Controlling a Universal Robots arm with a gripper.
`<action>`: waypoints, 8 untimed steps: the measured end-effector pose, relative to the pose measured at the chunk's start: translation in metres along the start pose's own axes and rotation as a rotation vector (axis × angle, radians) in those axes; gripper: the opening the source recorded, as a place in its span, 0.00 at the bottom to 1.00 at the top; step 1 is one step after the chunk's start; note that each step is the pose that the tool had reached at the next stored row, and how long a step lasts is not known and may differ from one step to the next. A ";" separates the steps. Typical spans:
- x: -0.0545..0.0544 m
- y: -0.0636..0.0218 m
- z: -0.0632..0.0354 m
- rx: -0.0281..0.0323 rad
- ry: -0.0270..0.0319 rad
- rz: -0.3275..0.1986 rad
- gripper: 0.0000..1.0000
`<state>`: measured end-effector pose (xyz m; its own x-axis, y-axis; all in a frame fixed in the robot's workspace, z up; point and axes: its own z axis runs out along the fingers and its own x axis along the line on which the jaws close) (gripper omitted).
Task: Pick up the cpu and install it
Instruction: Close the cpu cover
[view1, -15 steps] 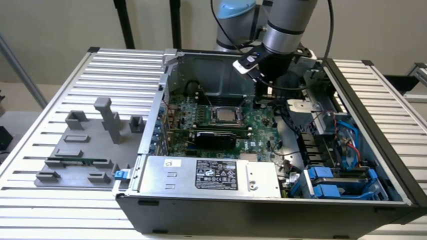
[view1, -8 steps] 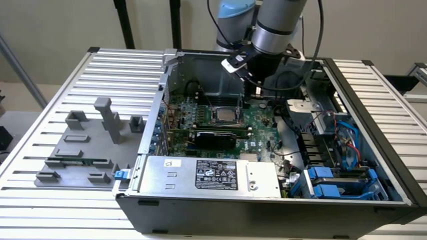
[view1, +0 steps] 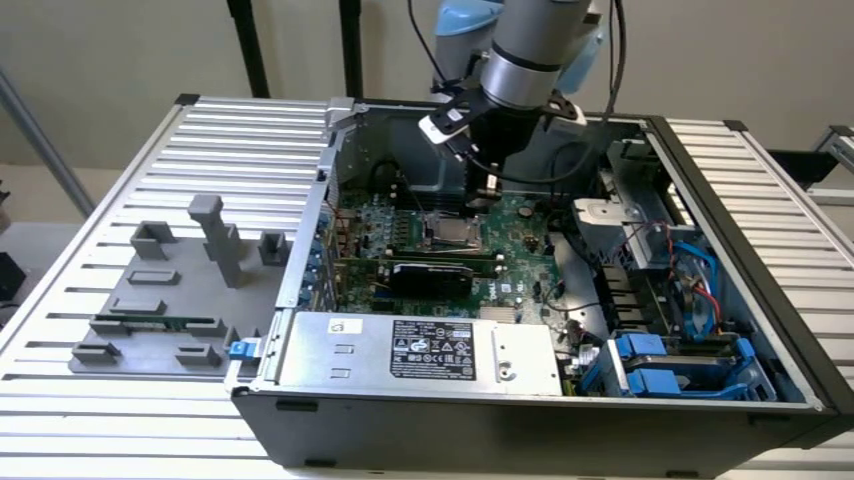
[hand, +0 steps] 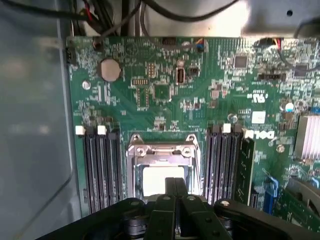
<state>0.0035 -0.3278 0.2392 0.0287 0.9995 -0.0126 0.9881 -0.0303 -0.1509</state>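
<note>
Inside the open computer case (view1: 534, 432), over the motherboard (hand: 165, 90): gripper (hand: 175, 186) closed above the cpu (hand: 159, 181).

The case lay on a slatted table (view1: 120, 420) with the green board exposed. On the board, the metal socket frame (hand: 162, 149) sat between banks of black memory slots (hand: 100, 165). The cpu lay within that frame, directly beneath the fingertips, which were pressed together with nothing visible between them; contact with the chip could not be confirmed. The chip was judged light, rigid and thin, its smooth top liable to slip and its underside easily damaged; it was best taken by opposite edges and kept level. It appeared as a small, flat, pale square, partly hidden by the fingers.
</note>
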 end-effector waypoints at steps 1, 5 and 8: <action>0.000 -0.0029 0.0008 0.0054 -0.0002 0.000 0.11; 0.000 -0.0152 0.0052 0.0203 -0.0005 0.000 0.11; -0.001 -0.0247 0.0095 0.0242 -0.0006 0.000 0.11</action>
<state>-0.0224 -0.3278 0.2335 0.0285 0.9995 -0.0132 0.9841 -0.0304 -0.1748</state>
